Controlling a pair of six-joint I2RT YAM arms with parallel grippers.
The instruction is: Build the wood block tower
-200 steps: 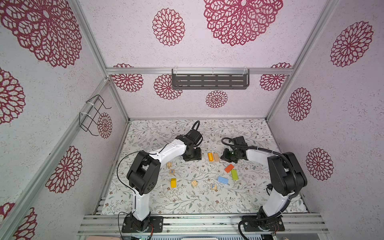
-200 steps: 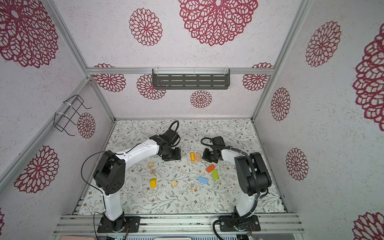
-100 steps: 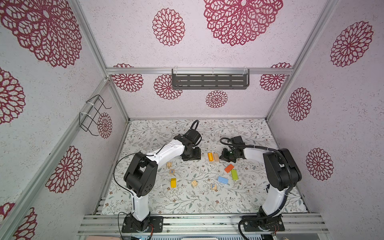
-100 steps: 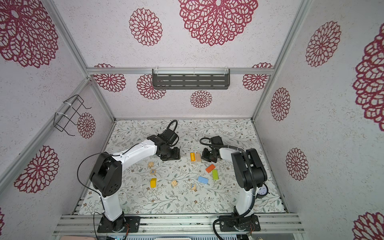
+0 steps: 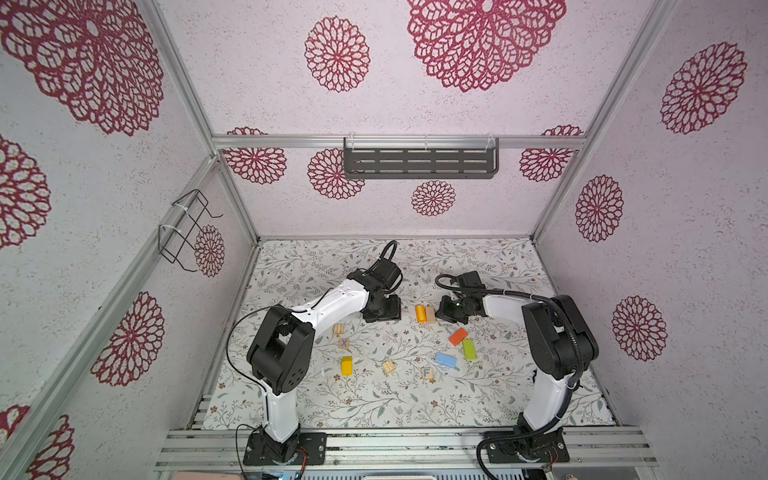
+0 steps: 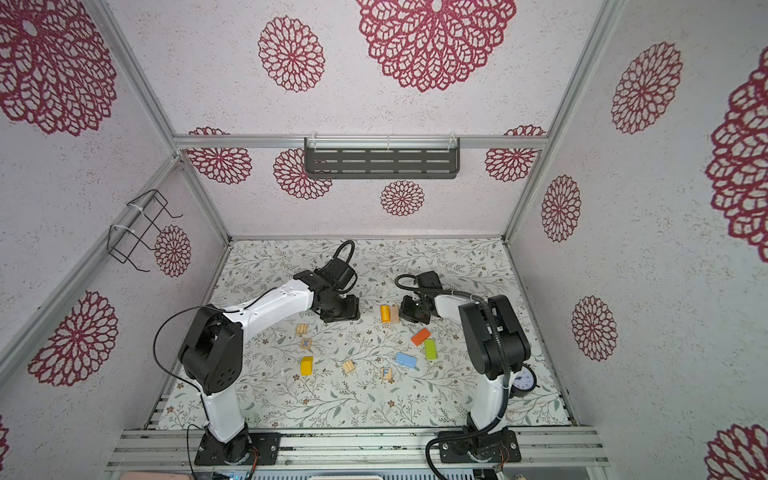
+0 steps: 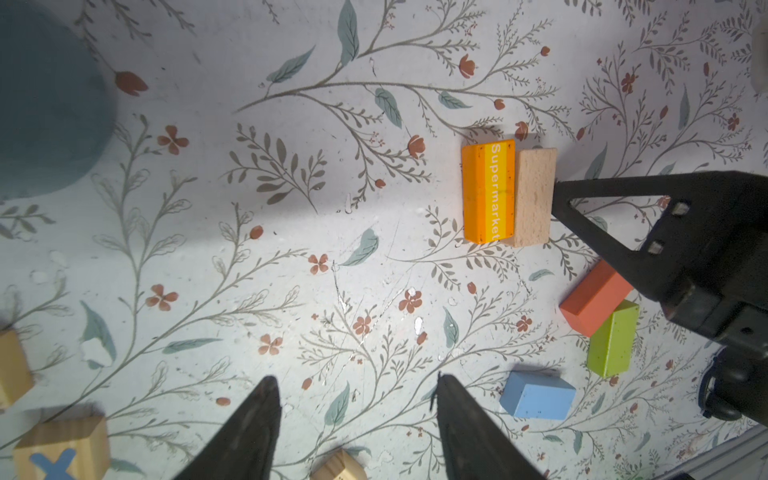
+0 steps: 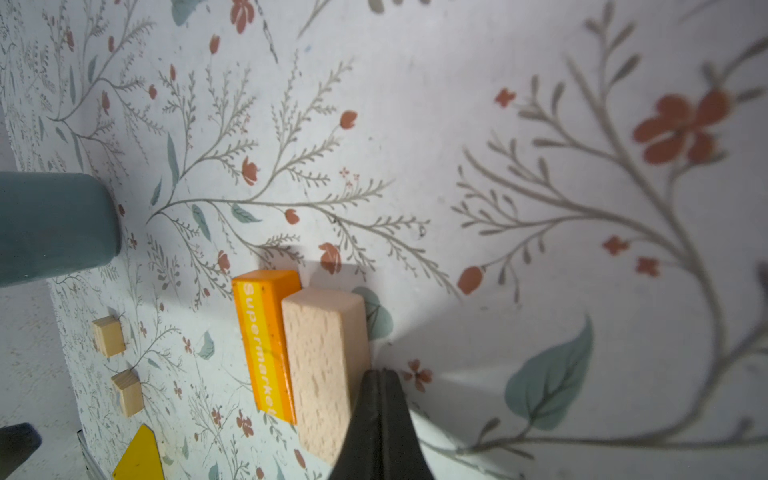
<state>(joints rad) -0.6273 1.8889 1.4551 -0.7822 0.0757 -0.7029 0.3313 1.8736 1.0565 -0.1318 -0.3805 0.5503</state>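
Nearest us, beside the right arm's base: a black alarm clock (image 6: pixel 523 380), well nearer than the orange block (image 5: pixel 422 313), which we take as our mark; every place below is read from that block.

On the floral mat (image 5: pixel 374 407), nearest row: the lettered F cube (image 5: pixel 427 373) almost straight toward us from the mark; the grooved cube (image 5: pixel 389 366) and the yellow block (image 5: pixel 346 365) toward us and off to the left arm's side; the blue block (image 5: pixel 446 360) toward us, a little to the right arm's side.

Next row: the green block (image 5: pixel 469 349) and the red-orange block (image 5: pixel 458 336), just beside each other, nearer than the mark on the right arm's side; the X cube (image 5: pixel 344 343) and the second grooved cube (image 5: pixel 338 329) on the left arm's side, somewhat nearer than the mark.

At the mark: the orange block, lettered "Supermarket", lies flat; a pale plain block (image 5: pixel 430 314) touches its long side on the right arm's side; we see no block resting on another.

The right gripper (image 8: pixel 380 374): fingers pressed together, gripping nothing; its tip sits at the pale plain block's outer side, touching as far as we can tell.

The left gripper (image 7: pixel 355 384): fingers apart, nothing between them, over bare mat on the left arm's side of the mark; near, not touching.

The teal cup (image 7: pixel 45 104) shows in the wrist views only; on the mark's side away from the pale plain block, well apart.

Farthest: the dark slotted shelf (image 5: pixel 419 163) on the back wall, well beyond the mark.
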